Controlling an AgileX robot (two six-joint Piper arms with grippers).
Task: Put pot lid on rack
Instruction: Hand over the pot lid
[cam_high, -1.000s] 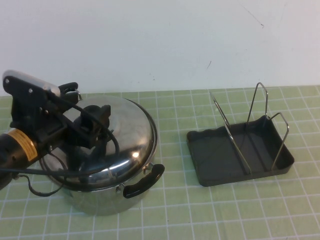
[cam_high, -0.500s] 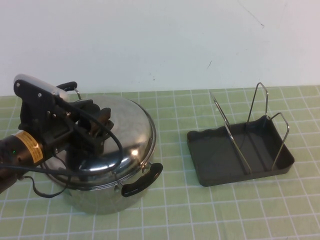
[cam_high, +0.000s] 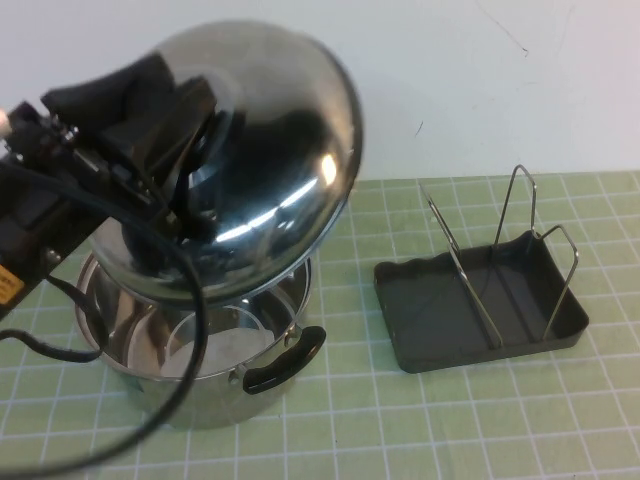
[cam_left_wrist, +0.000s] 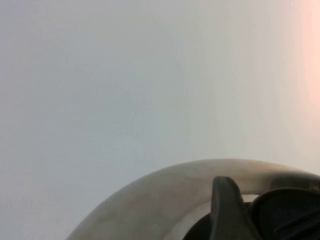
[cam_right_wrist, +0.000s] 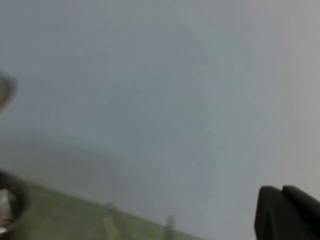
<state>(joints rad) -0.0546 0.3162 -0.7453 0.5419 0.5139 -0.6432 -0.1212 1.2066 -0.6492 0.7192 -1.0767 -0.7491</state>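
Note:
The shiny domed pot lid (cam_high: 270, 130) hangs tilted in the air above the open steel pot (cam_high: 215, 345) at the left. My left gripper (cam_high: 188, 140) is shut on the lid's black knob, which is mostly hidden by the fingers. In the left wrist view the lid's dome (cam_left_wrist: 165, 195) and the knob (cam_left_wrist: 287, 212) sit beside one finger (cam_left_wrist: 225, 210). The dark grey rack (cam_high: 440, 320) with upright wire loops (cam_high: 522, 205) stands empty at the right. My right gripper (cam_right_wrist: 282, 202) is outside the high view; its fingertips lie together with nothing between them.
The pot has a black handle (cam_high: 285, 362) pointing toward the front. A green gridded mat (cam_high: 400, 430) covers the table, with a white wall (cam_high: 450, 80) behind. A strip of bare mat lies between pot and rack.
My left gripper has lifted the lid off the pot, raising and tilting it; the pot now stands open. The rack has not moved.

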